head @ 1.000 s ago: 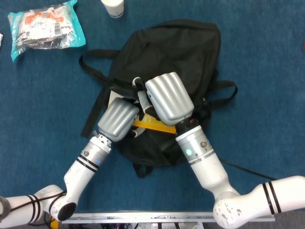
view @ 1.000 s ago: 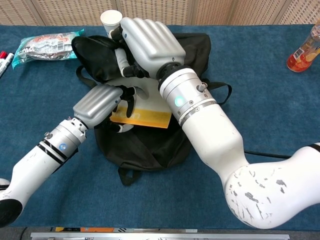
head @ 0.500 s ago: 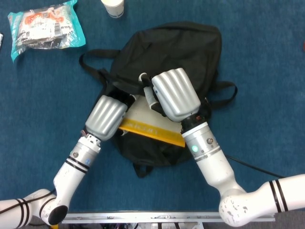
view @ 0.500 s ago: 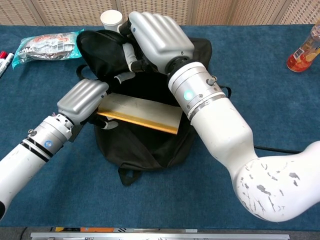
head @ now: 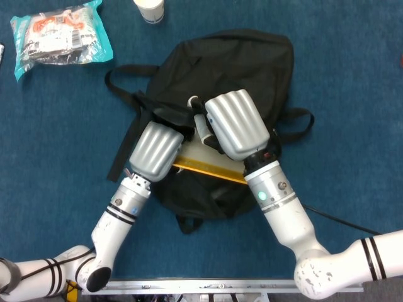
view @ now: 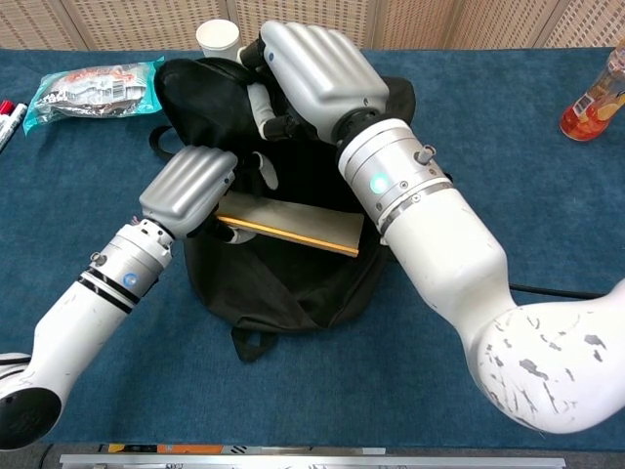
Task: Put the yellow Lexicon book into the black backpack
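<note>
yellow Lexicon book (view: 293, 223) partly inside the backpack, its yellow-edged end in view between both hands, cover text unreadable, left hand (view: 188, 188) fingertips showing beyond its shell, red bottle (view: 592, 100) cropped at right edge

The head view is looking almost straight down from above, framing the black backpack (head: 220, 75) centrally on the blue table (head: 352, 75). The chest view is facing forward from lower and nearer, taking in the far wall panels (view: 322, 20). The 2 views are sharing the backpack, both arms and the paper cup (view: 217, 37).
</note>
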